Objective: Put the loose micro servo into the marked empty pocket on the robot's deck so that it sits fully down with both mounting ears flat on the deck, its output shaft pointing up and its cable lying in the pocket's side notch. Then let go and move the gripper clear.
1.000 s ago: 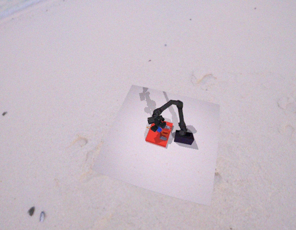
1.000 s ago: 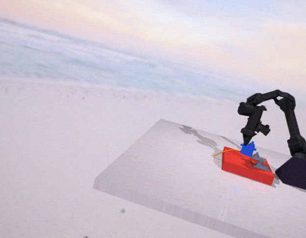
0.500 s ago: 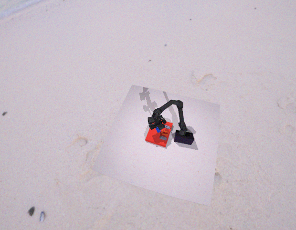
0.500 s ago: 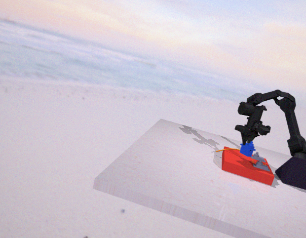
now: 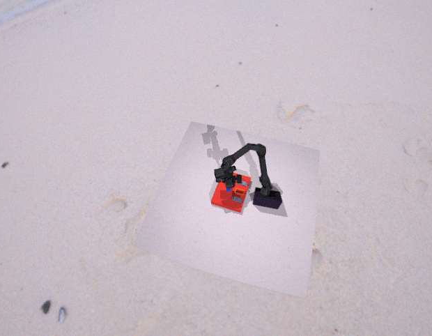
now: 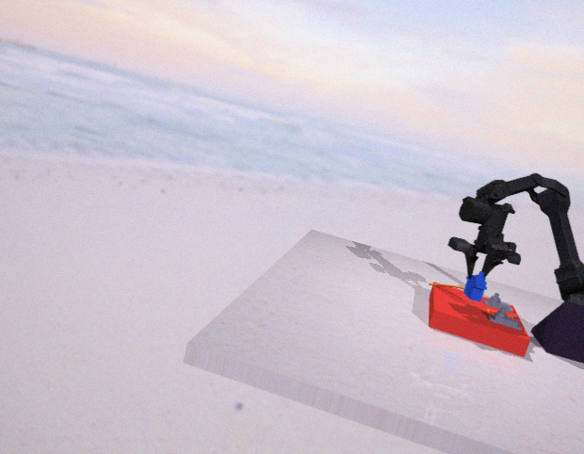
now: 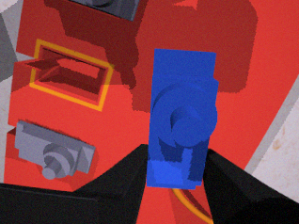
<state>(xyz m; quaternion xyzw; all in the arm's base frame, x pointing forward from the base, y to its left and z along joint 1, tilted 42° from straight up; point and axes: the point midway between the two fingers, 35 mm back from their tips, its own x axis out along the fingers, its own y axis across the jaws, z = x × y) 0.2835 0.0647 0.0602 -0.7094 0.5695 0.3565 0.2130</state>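
Gripper (image 7: 175,174) is clamping blue servo (image 7: 182,116) by its body w/ shaft up, so it's dropping in upright. It's hovering over red deck (image 7: 118,130), yellow-marked pocket (image 7: 70,75) off to the side; cable (image 7: 193,207) is trailing behind.

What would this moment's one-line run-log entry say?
phase: carry | gripper: shut on blue micro servo | servo: above red deck | yellow-marked pocket: empty | release: pending

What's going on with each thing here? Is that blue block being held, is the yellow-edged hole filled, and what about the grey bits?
Gripper: shut on the blue micro servo.
Blue micro servo: held above the red deck, shaft toward the wrist camera, not in the pocket.
Marked pocket: empty, yellow-outlined.
Grey servos: seated in the deck.
Orange cable: trailing from the servo.
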